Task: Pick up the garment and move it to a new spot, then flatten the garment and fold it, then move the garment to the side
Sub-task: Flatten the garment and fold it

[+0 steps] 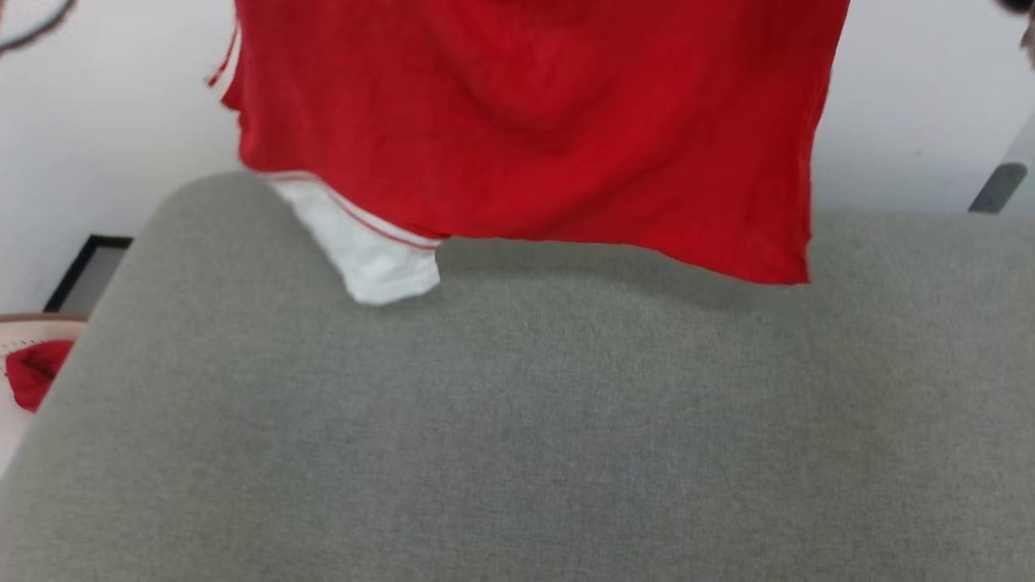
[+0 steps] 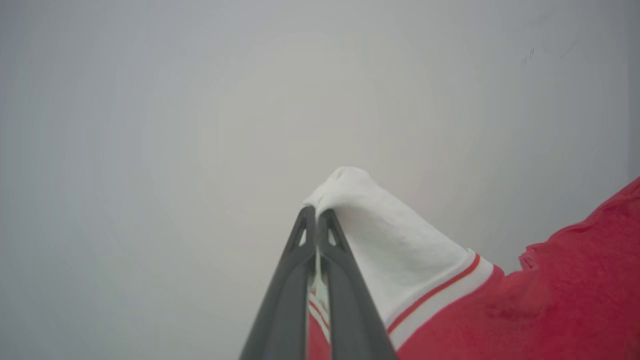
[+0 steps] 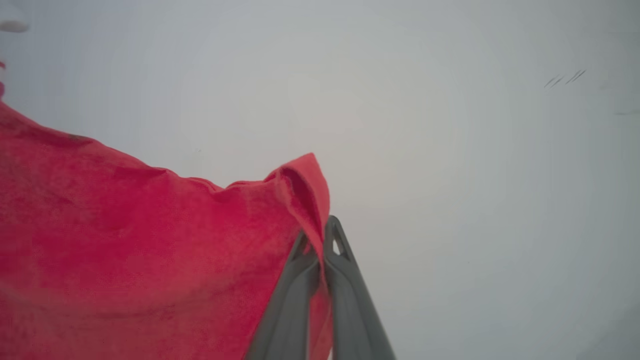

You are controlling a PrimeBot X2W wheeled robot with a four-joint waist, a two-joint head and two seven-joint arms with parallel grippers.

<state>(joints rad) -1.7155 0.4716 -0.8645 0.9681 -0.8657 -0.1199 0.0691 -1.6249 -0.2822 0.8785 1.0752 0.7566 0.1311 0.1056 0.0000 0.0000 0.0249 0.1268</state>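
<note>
Red garment [image 1: 534, 137], one, left gripper [image 2: 316, 212], right gripper [image 3: 319, 232]

Head view downward; wrists close; garment [image 1: 525, 121] common

Soft even light, faint shadow beneath the garment [image 1: 525, 121], hazy blurred wrist backgrounds.

The left gripper [image 2: 316, 212] has its jaws clamped on the white sleeve end of the bright red soft fabric shirt [image 2: 550, 310].
</note>
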